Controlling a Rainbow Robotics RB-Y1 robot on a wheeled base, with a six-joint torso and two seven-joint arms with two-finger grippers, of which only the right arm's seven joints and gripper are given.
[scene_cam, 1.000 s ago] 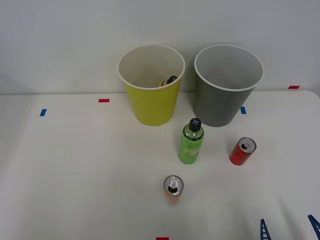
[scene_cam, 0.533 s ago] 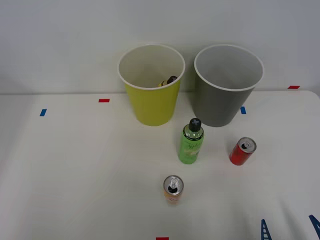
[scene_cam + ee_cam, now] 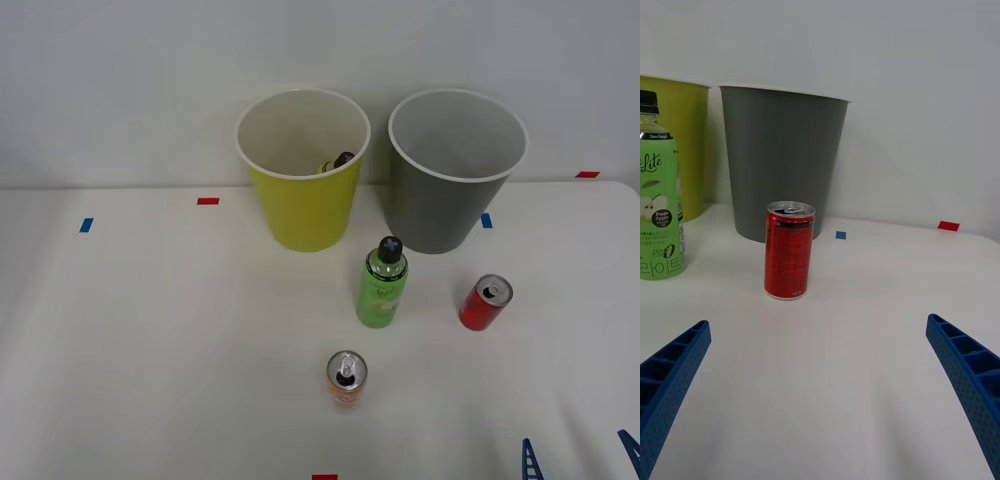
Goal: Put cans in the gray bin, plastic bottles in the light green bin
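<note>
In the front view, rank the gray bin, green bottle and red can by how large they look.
1. gray bin
2. green bottle
3. red can
The bin stands farthest back yet looks largest, so the order is safe.

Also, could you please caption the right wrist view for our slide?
Open pincer faces the upright red can before the gray bin.

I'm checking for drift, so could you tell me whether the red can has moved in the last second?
No. The red can stands in the same spot below the gray bin.
</note>
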